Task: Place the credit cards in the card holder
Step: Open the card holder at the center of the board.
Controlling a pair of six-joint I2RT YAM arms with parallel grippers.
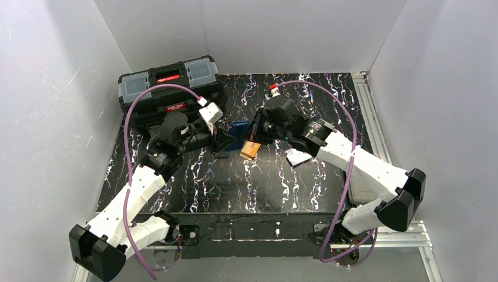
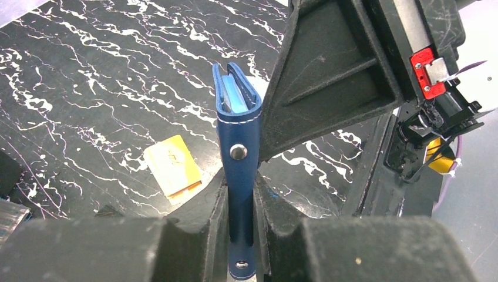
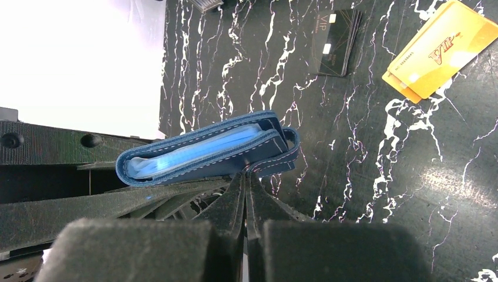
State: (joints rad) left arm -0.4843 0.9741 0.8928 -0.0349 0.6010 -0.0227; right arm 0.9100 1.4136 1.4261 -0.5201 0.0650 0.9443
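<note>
Orange-yellow plastic cards (image 1: 251,149) lie stacked on the black, white-veined worktop (image 1: 235,188), open surface running from them to the near edge and a whitish card (image 1: 298,157) beside them under the right arm. Beyond and above, the navy-blue folding card holder (image 2: 238,129), white-stitched with a metal snap and light-blue pockets showing between its covers, stands on edge clamped in the left arm's jaws, the right arm's jaws shut with tips against its stitched edge. A big black plastic toolbox (image 1: 170,88) sits lid shut at the far left corner; whether the holder contains a card cannot be told.
</note>
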